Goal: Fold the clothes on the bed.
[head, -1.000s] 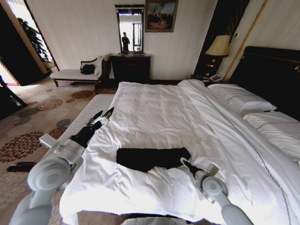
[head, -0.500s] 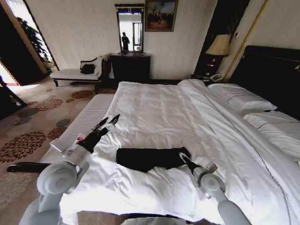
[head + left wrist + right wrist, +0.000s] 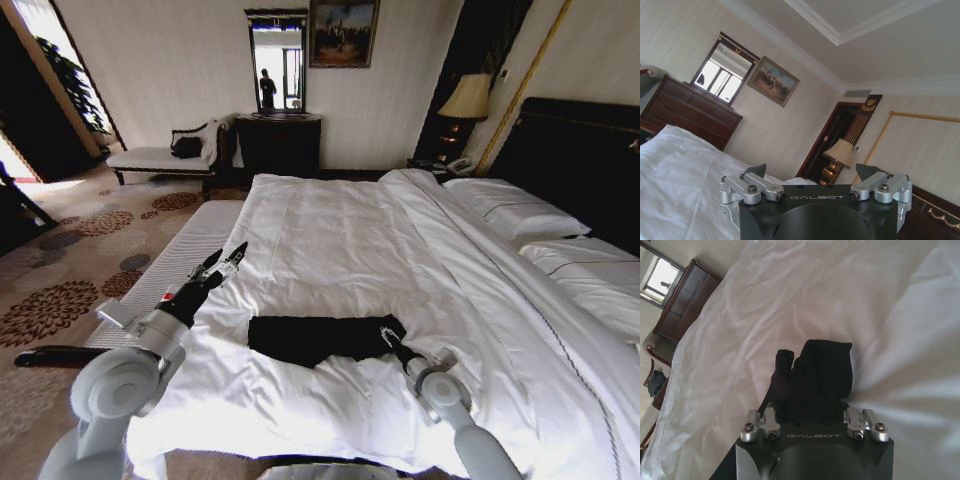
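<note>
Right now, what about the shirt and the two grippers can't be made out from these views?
- Right gripper at the black T-shirt: fingertips merge with the dark cloth in the head view, and the gripper body hides them in the right wrist view, so grip is unclear.
- Shirt's chest lettering: bunched folds hide it.
- Left gripper, open above the bed: its height over the sheet is unclear.

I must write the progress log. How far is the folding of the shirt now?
Done: the black T-shirt already lies as a narrow band on the bed. In hand: the right tool is at its right end, fingers open around the cloth. The left tool hovers open, apart. Left: a compact final fold.
</note>
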You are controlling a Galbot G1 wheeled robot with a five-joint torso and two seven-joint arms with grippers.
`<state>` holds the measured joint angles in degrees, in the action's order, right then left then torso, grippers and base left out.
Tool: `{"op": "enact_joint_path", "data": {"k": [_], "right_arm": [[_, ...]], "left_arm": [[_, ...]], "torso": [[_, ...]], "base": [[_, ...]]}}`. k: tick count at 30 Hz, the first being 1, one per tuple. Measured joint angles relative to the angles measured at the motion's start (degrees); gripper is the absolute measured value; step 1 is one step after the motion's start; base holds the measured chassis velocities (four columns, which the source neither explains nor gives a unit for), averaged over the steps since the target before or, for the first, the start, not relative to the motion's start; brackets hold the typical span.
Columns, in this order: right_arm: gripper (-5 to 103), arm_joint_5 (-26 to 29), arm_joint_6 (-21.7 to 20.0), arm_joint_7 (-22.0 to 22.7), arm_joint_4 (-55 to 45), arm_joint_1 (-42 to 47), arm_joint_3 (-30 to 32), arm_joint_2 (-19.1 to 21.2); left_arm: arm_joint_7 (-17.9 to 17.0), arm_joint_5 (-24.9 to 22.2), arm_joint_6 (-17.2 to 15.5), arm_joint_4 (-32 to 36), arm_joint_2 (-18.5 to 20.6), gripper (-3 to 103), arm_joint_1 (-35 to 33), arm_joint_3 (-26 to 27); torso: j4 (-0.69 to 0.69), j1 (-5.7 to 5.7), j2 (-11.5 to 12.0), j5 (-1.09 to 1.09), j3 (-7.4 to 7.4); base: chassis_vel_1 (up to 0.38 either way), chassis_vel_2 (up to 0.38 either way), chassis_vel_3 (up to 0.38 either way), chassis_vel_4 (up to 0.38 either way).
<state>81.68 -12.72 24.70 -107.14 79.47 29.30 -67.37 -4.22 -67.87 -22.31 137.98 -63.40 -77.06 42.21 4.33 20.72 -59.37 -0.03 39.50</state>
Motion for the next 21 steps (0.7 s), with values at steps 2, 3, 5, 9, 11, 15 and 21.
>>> {"op": "enact_joint_path", "data": {"k": [2,3,5,9,11,15,21], "right_arm": [[48,0.05,0.62,-0.22,-0.28,0.22,0.51,-0.31],[48,0.05,0.62,-0.22,-0.28,0.22,0.51,-0.31],[37,0.17,1.01,-0.29,-0.49,0.44,0.89,-0.55],[26,0.33,1.43,-0.37,-0.77,0.59,1.25,-0.84],[15,0.56,1.76,-0.56,-1.11,0.66,1.41,-1.05],[9,0.68,2.1,-0.66,-1.19,0.76,1.53,-1.26],[9,0.7,2.67,-0.51,-1.78,1.13,2.25,-1.39]], "left_arm": [[0.04,0.82,0.08,0.08,-0.26,100,-0.42,-0.23],[0.04,0.82,0.08,0.08,-0.26,100,-0.42,-0.23],[0.12,1.78,0.2,0.07,-0.55,100,-0.77,-0.47],[0.17,2.66,0.31,0.06,-0.89,100,-1.24,-0.81],[0.16,2.89,0.31,0.03,-1.02,100,-1.29,-0.92],[0.17,2.9,0.28,0.05,-1.09,100,-1.34,-0.91],[0.17,3.24,0.27,0.22,-1.25,100,-1.91,-0.8]], "torso": [[0.0,0.0,0.0,0.0,0.0],[0.0,0.0,0.0,0.0,0.0],[0.0,0.0,0.0,0.0,0.0],[-0.01,-0.01,0.0,0.0,0.0],[0.0,0.0,0.0,0.0,0.0],[0.0,0.0,0.0,0.0,0.0],[0.0,0.0,0.0,0.0,0.0]], "base": [[0.0,0.0,0.0,0.0],[0.0,0.0,0.0,0.0],[0.0,0.0,0.0,0.0],[0.0,0.0,0.0,0.0],[0.0,0.0,0.0,0.0],[0.0,0.0,0.0,0.0],[0.0,0.0,0.0,0.0]]}}
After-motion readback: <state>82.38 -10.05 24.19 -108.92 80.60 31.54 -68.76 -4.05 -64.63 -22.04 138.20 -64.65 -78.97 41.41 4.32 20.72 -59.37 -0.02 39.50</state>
